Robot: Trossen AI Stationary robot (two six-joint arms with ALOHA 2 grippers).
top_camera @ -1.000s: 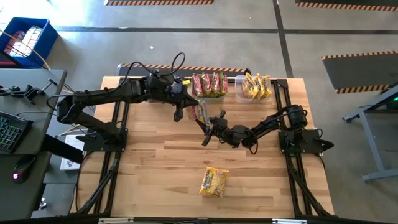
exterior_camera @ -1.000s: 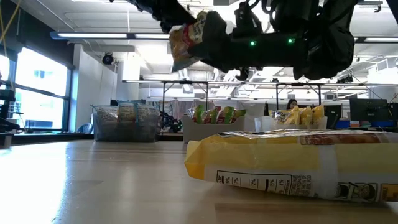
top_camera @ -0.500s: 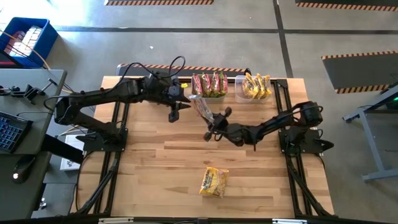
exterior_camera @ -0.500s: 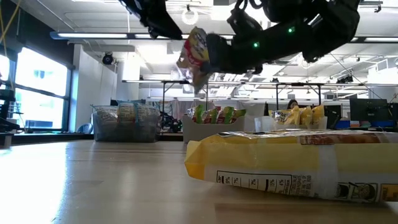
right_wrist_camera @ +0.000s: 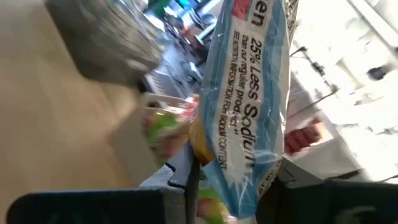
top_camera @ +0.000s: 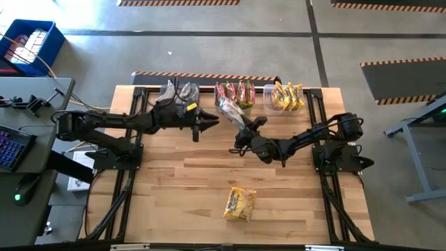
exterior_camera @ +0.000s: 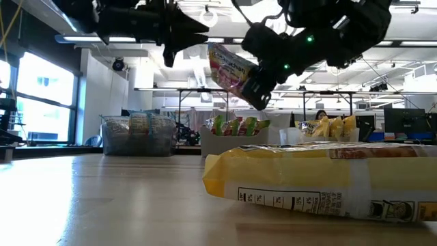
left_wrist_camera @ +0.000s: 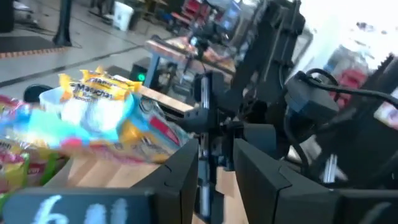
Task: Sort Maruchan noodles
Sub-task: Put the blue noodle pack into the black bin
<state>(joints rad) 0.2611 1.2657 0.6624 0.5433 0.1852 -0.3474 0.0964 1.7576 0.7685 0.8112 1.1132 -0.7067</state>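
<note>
A Maruchan noodles packet [top_camera: 227, 110], blue and white with pink print, hangs in the air over the table's far middle, with my right gripper [top_camera: 241, 131] shut on it. Just left of it, my left gripper [top_camera: 212, 120] points level toward the packet, open with nothing between its fingers [left_wrist_camera: 180, 177]. Another yellow packet [top_camera: 240, 203] lies flat on the table near the front. Three bins stand on the far edge: one with silvery packets [top_camera: 177, 92], one with pink and green packets [top_camera: 235, 94], one with yellow packets [top_camera: 286, 96]. My right gripper pinches the packet's near short end [right_wrist_camera: 239, 186] between its two fingers, coming level from the table's near right side. The packet sticks out beyond the fingers toward the far edge, tilted upward [exterior_camera: 231, 67], lifted clear of the table.
The table's near left part is bare wood [top_camera: 174, 195]. Black frame rails [top_camera: 132, 160] run along both table sides. A desk with a keyboard [top_camera: 14, 146] stands left of the table.
My left gripper has let go of the packet's top end, sunk, and turned from pointing down to level. My right gripper has rolled, swinging the packet round so that its free end now points toward the far bins.
</note>
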